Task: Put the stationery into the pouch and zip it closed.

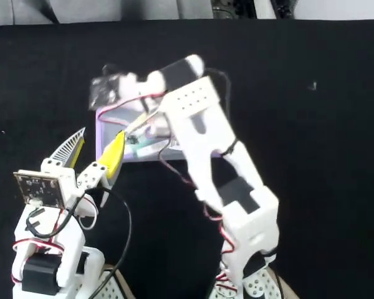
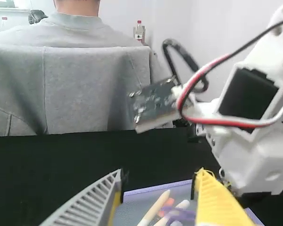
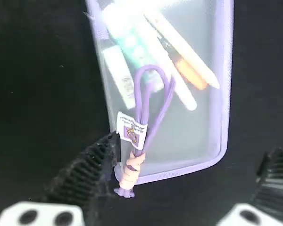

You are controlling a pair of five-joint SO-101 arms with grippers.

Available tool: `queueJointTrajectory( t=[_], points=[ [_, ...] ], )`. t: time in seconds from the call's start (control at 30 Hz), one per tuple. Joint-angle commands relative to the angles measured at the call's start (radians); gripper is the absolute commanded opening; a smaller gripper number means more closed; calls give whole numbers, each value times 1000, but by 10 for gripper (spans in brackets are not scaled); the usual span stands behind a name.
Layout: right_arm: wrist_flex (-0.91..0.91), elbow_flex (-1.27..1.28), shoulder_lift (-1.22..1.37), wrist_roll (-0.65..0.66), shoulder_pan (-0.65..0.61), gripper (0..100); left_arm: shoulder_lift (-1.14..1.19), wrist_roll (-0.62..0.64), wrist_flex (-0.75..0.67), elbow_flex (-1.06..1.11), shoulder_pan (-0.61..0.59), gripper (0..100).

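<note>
The black worktop carries the pouch, which is soft, translucent and light, so it will likely slide or buckle if pushed. The right hand hangs over the pouch's end with its fingers wide apart. The left hand sits beside the pouch, jaws apart too. Pens lie inside the pouch. The purple cord at its corner looks the best hold for zipping, with the other hand pinning the fabric.

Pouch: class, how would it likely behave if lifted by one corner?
Probably floppy: the pouch looks like thin translucent film with a soft purple edge. Likely light, holding only a few pens. The pens would probably slide inside as it tilts.
</note>
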Motion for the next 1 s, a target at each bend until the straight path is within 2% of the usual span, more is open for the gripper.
queueJointTrajectory(
  t=[0.0, 0.07, 0.17, 0.27, 0.37, 0.43, 0.5, 0.53, 0.67, 0.7, 0.8, 0.87, 0.97],
  points=[
    [-120, -2, -73, -29, 32, 445, 3, -9, 0, -1, 10, 248],
    [-117, -44, -73, -38, 63, 445, 3, -9, 2, -1, 10, 248],
    [3, -133, -71, -14, 58, 445, 3, -9, 2, 1, 10, 248],
    [-41, -211, -61, -8, 137, 445, 3, -8, 2, 1, 10, 248],
    [-34, -285, -73, -60, 180, 444, 3, -9, 2, 1, 10, 217],
    [-25, -351, -87, -121, 204, 427, 3, -9, -3, -4, 10, 151],
    [-20, -423, -104, -207, 218, 353, 3, -11, -9, -13, 10, 63],
    [-20, -453, -113, -267, 224, 296, 3, -11, -9, -25, 10, 27],
    [-17, -558, -143, -508, 255, 24, 2, -11, 0, -61, 8, 27],
    [-2, -575, -154, -552, 264, 8, 0, -9, 2, -61, 1, 28],
    [43, -596, -186, -654, 279, 82, -9, -2, 2, -61, -90, 29],
    [43, -581, -223, -726, 301, 81, -9, 0, 15, -61, -168, 29],
    [43, -530, -298, -839, 339, 47, -9, 0, 137, -131, -240, 29]
  ],
)
